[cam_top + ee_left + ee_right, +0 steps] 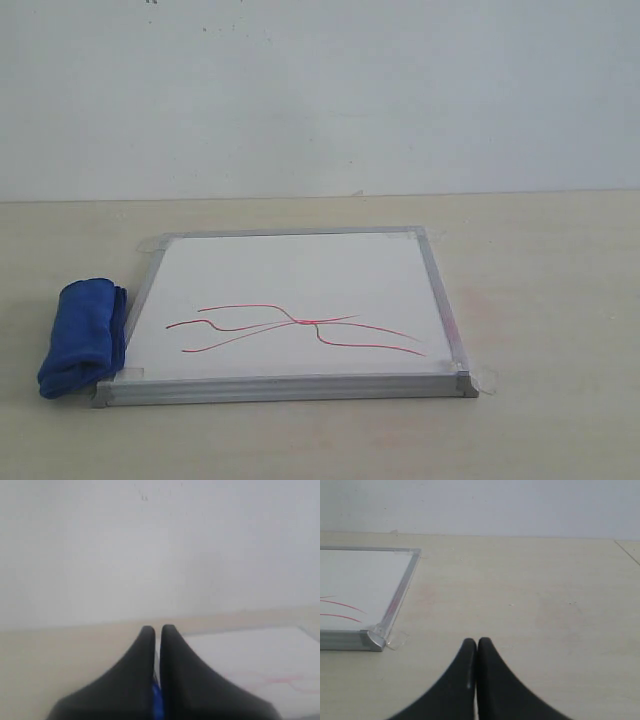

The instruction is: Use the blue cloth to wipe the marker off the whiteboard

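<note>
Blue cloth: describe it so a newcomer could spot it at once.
On the pale table lies a rectangular whiteboard with a silver frame. Right beside its left edge in the exterior view, near the front corner, sits the cloth, a rolled bundle. It is the only deep blue, soft thing; the marker lines are thin and red.

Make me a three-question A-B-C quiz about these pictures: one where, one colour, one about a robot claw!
1. Where does the soft royal-blue rolled cloth lie? A) on the rectangular silver-framed whiteboard B) beside its left edge C) right of it
2. What colour are the thin wavy marker lines? A) green B) red C) black
3. How is the black right gripper? A) wide open B) gripping the cloth C) shut, empty
Answers: B, it lies along the frame's left side; B, the lines show red; C, its jaws meet with nothing between.
</note>
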### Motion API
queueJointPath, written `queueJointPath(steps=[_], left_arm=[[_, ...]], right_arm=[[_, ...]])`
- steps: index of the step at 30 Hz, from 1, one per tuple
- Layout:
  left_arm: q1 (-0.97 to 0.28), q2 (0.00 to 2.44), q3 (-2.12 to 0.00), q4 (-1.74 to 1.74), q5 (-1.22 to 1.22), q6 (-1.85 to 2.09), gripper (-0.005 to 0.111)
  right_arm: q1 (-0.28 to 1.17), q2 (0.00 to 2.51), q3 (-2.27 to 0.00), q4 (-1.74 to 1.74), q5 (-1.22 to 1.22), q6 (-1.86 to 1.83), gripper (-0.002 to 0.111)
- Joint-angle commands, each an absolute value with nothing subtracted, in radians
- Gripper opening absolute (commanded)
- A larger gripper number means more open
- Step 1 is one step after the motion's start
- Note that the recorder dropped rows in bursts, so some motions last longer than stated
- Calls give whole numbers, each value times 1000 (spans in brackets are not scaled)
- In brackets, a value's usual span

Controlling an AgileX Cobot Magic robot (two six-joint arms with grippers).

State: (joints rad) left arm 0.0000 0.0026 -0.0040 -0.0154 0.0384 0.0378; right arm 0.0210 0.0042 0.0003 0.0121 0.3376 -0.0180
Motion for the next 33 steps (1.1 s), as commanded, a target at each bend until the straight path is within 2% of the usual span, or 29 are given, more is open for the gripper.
queueJointPath(steps=[1, 9, 20, 33], left_arm=[[1, 0, 0, -8, -171, 45, 4], [1, 38, -78, -10, -267, 53, 4], [1, 388, -349, -33, -76, 48, 4], [1, 453, -355, -33, -163, 46, 4]], right_arm=[[15, 0, 0, 15, 334, -21, 0], [15, 0, 0, 15, 334, -21, 0], [15, 0, 0, 15, 334, -21, 0], [15, 0, 0, 15, 334, -21, 0]])
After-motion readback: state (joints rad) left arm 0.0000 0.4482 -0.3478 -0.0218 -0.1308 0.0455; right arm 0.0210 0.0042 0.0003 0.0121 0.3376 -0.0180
